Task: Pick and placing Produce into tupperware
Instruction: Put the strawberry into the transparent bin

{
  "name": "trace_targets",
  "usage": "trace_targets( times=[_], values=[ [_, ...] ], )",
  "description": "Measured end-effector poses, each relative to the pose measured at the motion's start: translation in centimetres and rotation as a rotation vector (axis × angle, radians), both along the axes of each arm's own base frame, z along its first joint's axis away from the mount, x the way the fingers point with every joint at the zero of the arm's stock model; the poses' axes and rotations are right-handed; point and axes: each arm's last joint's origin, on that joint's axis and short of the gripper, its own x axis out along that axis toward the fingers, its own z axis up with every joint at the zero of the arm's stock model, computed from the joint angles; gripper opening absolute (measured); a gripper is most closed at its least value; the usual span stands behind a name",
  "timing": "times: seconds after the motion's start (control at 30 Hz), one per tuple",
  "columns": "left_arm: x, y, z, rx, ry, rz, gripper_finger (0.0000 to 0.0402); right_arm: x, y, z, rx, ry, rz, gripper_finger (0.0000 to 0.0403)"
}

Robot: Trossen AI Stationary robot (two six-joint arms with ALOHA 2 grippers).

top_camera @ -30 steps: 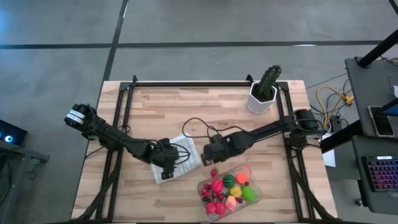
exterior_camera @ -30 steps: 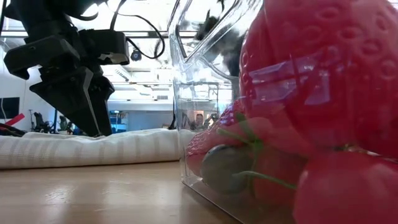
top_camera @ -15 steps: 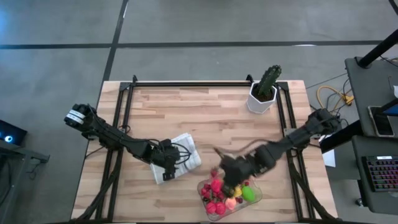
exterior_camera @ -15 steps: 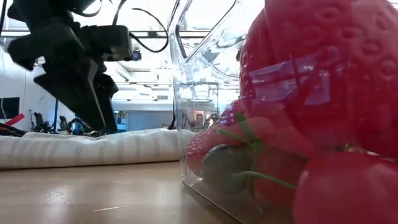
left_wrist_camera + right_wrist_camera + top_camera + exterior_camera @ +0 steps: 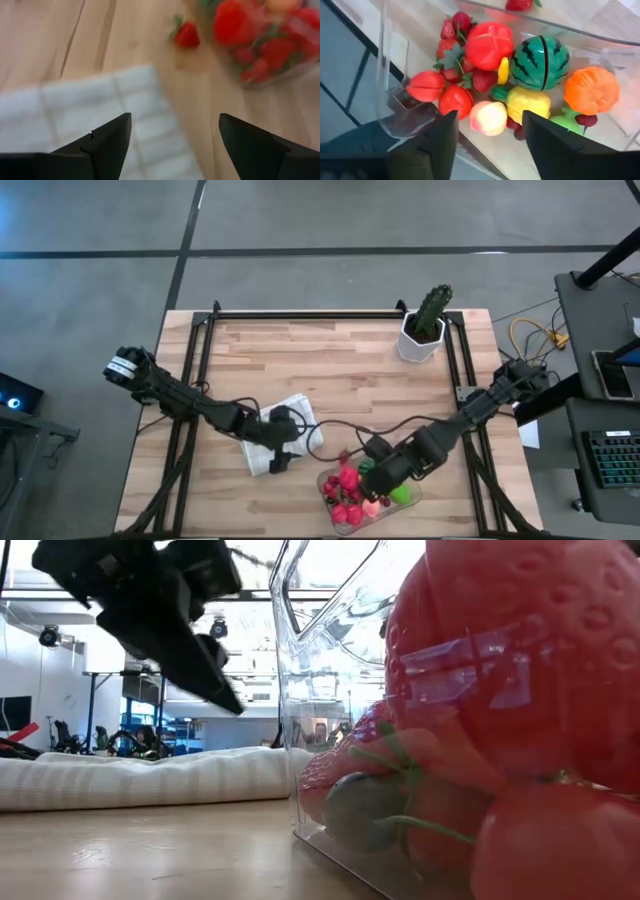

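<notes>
The clear tupperware (image 5: pixel 410 498) sits near the table's front edge, filled with produce (image 5: pixel 490 50): strawberries, a small watermelon (image 5: pixel 540 56), an orange piece, and yellow and pink pieces. One strawberry (image 5: pixel 187 35) lies on the wood just outside it. My right gripper (image 5: pixel 487 150) hangs open above the tupperware's middle, pointing steeply down, with nothing between its fingers. My left gripper (image 5: pixel 172 145) is open too, slanting down over the white checked cloth (image 5: pixel 300 408), and holds nothing.
A cactus in a white pot (image 5: pixel 428 320) stands at the back right of the table. The folded cloth (image 5: pixel 140 778) lies left of the tupperware. Black rails run along the table's left, right and far sides. Bare wood fills the middle and the far half.
My right gripper has swung from beside the cloth toward the table's near edge and now hangs over the tupperware. My left gripper has risen slightly and tipped from pointing down at the cloth to a flatter slant.
</notes>
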Motion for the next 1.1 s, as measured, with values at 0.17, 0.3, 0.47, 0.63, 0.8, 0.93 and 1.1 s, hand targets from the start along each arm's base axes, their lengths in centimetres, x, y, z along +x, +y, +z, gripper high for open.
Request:
trace_targets(
  times=[0.17,0.3,0.47,0.63,0.8,0.93,1.1],
  values=[
    [0.7,-0.2,0.8,0.172,-0.127,-0.206,0.0286,-0.4,0.2,-0.1,0.001,0.024,-0.011,0.0236],
    [1.3,-0.3,0.8,0.417,-0.189,-0.42,0.0286,-0.7,0.8,0.1,0.024,0.028,0.015,0.0244],
    [3.5,0.3,0.3,0.449,-0.209,-0.492,0.0286,-1.0,1.4,0.5,0.047,0.025,-0.002,0.024],
    [6.2,0.6,-0.4,0.436,-0.241,-0.474,0.0286,-1.7,1.9,0.8,0.067,0.034,-0.026,0.0238],
    [8.4,0.4,-1.4,0.459,-0.236,-0.542,0.0286,-2.2,2.6,0.9,0.092,0.049,-0.066,0.0238],
    [10.2,-0.2,-2.4,0.443,-0.24,-0.601,0.0286,-2.5,3.0,0.9,0.101,0.051,-0.097,0.0238],
    [12.2,-0.7,-3.2,0.44,-0.238,-0.608,0.0286,-2.9,3.4,0.9,0.091,0.038,-0.126,0.0238]
  ],
)
